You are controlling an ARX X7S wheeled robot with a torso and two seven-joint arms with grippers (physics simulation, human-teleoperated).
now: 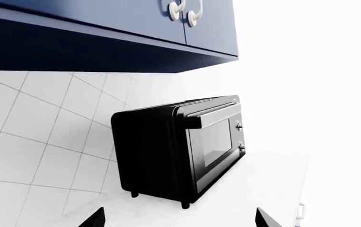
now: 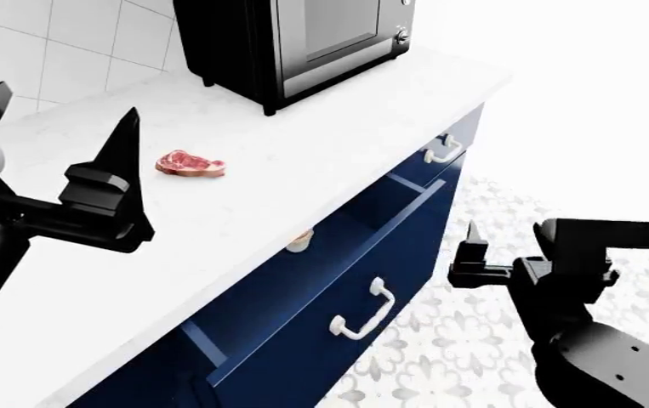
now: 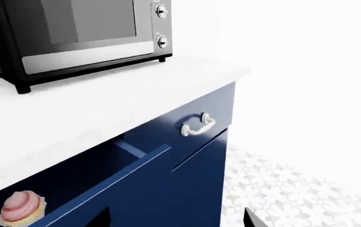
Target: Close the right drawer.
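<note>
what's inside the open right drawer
A pink-frosted cupcake sits inside the right drawer. The worktop overhangs the back, so the rest of the interior is hidden.

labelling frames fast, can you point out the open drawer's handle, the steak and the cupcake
open drawer's handle [image 2: 363, 311]: head view, middle of the white bar.
steak [image 2: 189, 163]: head view, centre of the red meat.
cupcake [image 3: 21, 206]: right wrist view, pink frosting, inside the drawer.

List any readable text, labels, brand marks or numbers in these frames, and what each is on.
None readable in any view.
Toaster oven: no brand mark shows; any markings around its knobs are too small to make out.
Open drawer and its handle: plain, no label.
Small closed drawer: plain.
Upper cabinet doors: plain.
Steak and cupcake: no markings.
</note>
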